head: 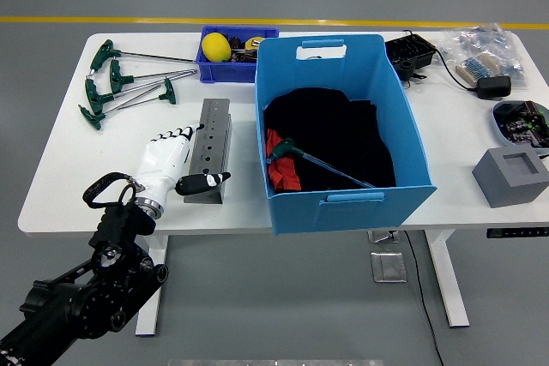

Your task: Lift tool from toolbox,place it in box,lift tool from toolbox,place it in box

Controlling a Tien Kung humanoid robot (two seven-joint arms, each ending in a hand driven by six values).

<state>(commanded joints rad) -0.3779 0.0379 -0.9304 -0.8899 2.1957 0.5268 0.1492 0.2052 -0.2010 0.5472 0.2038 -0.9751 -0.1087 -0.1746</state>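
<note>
Several green T-handle hex keys (pixel 120 85) lie at the table's far left. A grey metal tool holder block (pixel 209 149) with a row of holes lies left of the big blue box (pixel 340 126). Inside the box, one green-handled T key (pixel 313 161) lies on black cloth next to a red piece. My left hand (pixel 176 164), white with black fingertips, is open and empty over the near left of the table, its thumb across the block's near end. The right arm is out of view.
A small blue bin (pixel 225 51) with a yellow ball and bits stands at the back. A black charger (pixel 410 54), bagged parts (pixel 480 51), a round dish (pixel 521 120) and a grey foam block (pixel 512 176) sit at the right.
</note>
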